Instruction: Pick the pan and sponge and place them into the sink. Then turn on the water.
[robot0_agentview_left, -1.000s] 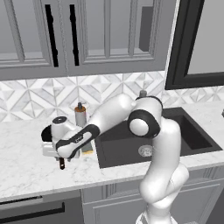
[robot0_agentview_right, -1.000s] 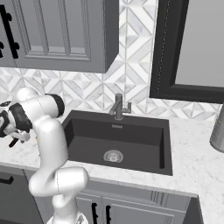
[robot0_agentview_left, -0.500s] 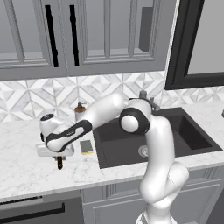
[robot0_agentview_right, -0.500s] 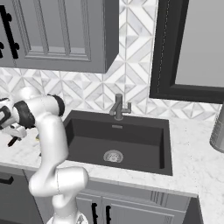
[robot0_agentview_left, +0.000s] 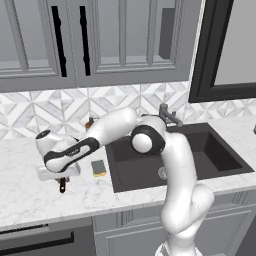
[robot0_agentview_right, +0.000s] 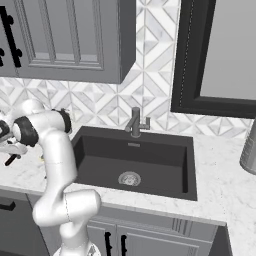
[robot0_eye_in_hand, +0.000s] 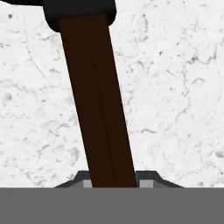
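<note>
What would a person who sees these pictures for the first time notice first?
First, the big white robot arm, stretched from the front of the sink far to the left over the marble counter. Its gripper is low on the counter, shut on the brown handle of the pan. Next, the small yellow sponge lying beside it, just left of the dark sink with its grey faucet.
</note>
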